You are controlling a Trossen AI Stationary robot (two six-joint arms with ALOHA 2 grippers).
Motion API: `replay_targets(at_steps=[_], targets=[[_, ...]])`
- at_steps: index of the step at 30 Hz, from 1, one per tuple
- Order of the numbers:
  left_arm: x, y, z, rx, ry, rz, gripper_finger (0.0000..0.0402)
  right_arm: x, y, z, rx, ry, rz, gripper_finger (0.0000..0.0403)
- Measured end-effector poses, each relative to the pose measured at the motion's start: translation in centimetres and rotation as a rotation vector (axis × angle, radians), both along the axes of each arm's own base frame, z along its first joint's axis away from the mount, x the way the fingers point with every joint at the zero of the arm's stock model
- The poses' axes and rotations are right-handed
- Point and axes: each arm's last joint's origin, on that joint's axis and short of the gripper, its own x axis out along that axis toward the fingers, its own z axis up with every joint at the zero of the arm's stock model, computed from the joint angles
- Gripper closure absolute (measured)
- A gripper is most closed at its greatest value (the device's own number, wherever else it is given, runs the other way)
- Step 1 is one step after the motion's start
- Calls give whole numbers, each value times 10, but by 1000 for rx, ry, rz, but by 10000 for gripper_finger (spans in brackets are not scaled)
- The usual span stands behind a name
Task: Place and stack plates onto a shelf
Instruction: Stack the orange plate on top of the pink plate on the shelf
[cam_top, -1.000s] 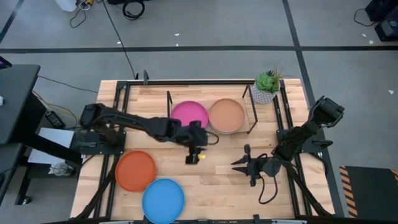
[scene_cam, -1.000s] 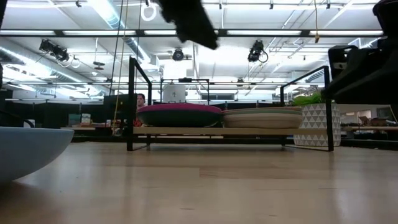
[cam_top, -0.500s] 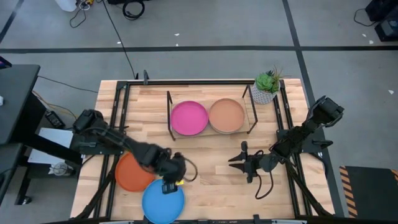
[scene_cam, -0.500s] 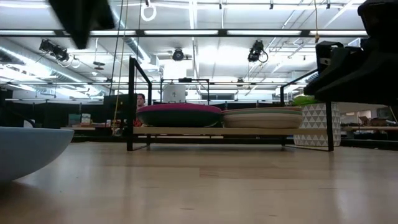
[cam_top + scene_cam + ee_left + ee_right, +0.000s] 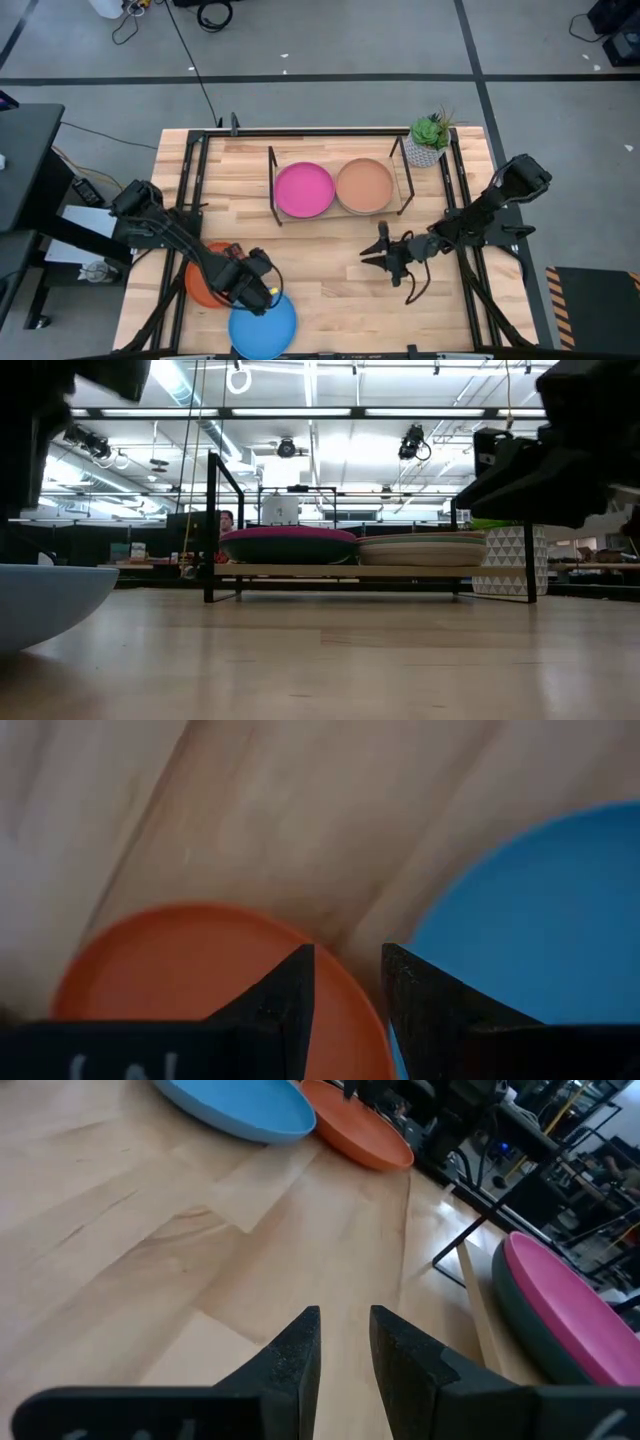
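While the left gripper [image 5: 262, 291] hangs over the near rims of the orange plate [image 5: 207, 277] and blue plate [image 5: 262, 324], its fingers are nearly closed and empty. On the shelf [image 5: 271, 172] farther back, a magenta plate [image 5: 303, 189] tops one stack, a peach plate [image 5: 364, 185] the other. Right of centre, the right gripper [image 5: 368, 256] hovers above bare table, narrowly parted, holding nothing.
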Motion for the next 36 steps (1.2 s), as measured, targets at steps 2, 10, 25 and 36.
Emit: replay_targets(at_steps=[2, 10, 25, 36], targets=[[-3, 4, -10, 0, 14, 64, 277, 3, -5, 0, 16, 3, 13, 307], [-6, 17, -40, -21, 0, 186, 277, 10, -17, 2, 63, -3, 64, 307], [-10, 27, -55, -31, 32, 287, 307, 12, -22, 3, 50, -11, 74, 307], [-7, 32, -55, 7, 2, 287, 387, 12, -22, 3, 61, -9, 71, 307]])
